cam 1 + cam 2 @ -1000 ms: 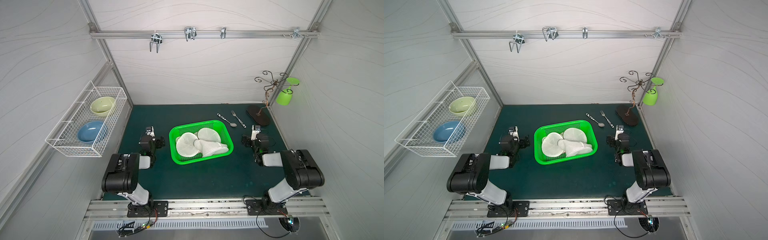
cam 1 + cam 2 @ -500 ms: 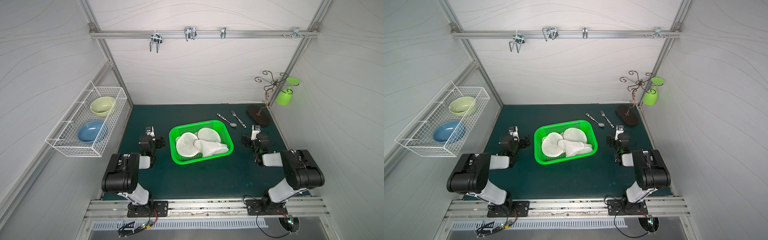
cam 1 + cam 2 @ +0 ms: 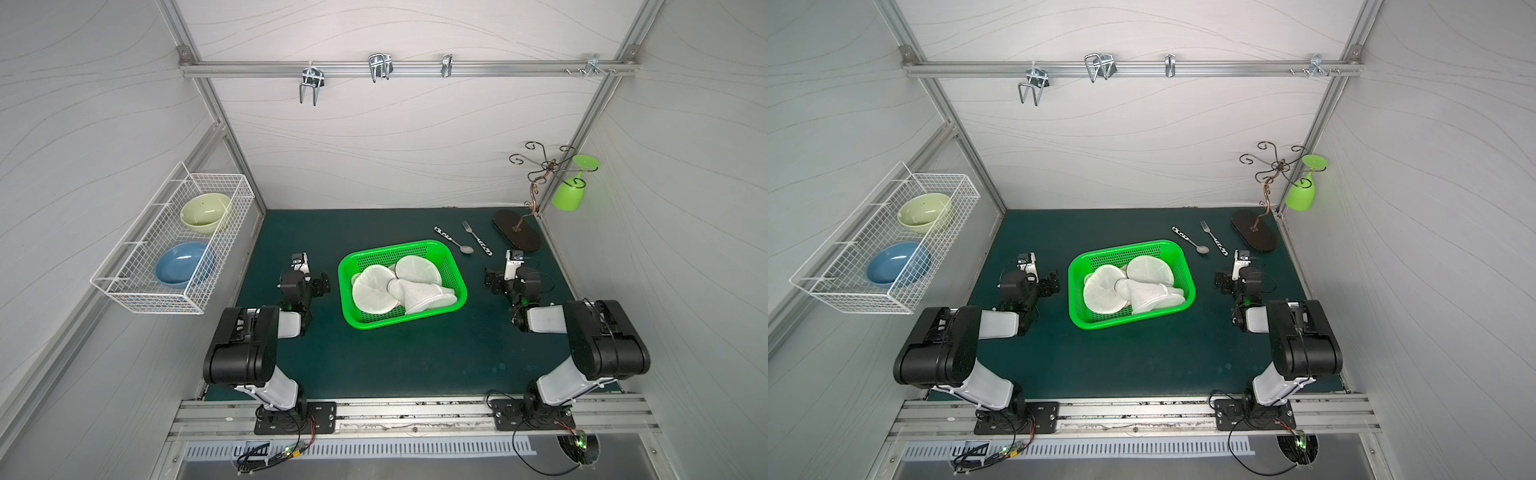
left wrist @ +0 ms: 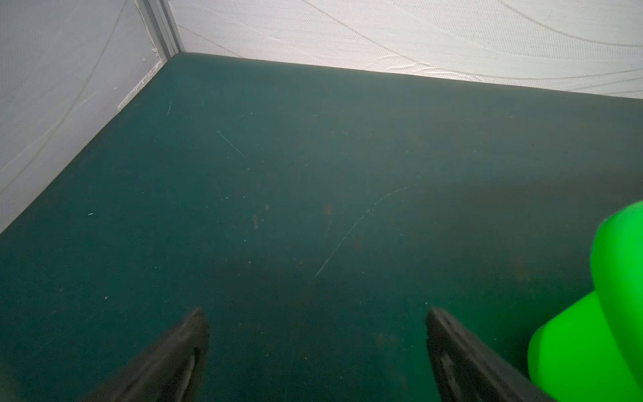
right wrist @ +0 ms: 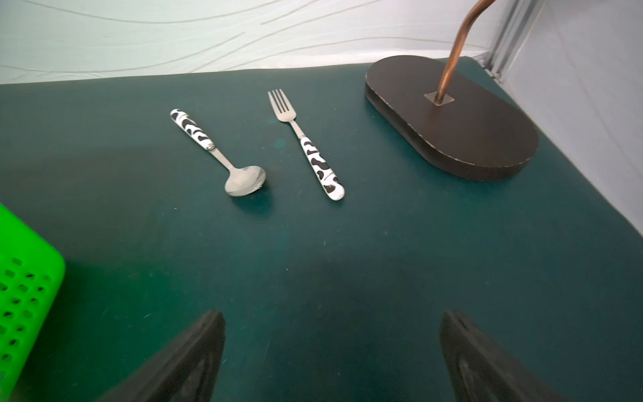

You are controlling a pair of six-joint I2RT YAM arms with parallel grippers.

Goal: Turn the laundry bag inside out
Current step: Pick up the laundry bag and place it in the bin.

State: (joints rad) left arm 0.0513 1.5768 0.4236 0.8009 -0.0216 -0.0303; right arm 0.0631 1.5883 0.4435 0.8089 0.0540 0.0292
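Note:
The laundry bag is white mesh. It lies crumpled in a green perforated basket at the middle of the dark green mat, beside two round white mesh discs. My left gripper rests low on the mat just left of the basket. Its jaws are open and empty in the left wrist view, where the basket's corner shows. My right gripper sits right of the basket, open and empty. Neither touches the bag.
A spoon and a fork with black-and-white handles lie behind the right gripper. The dark oval base of a wire stand holds a hanging green goblet. A white wire rack with two bowls hangs on the left wall.

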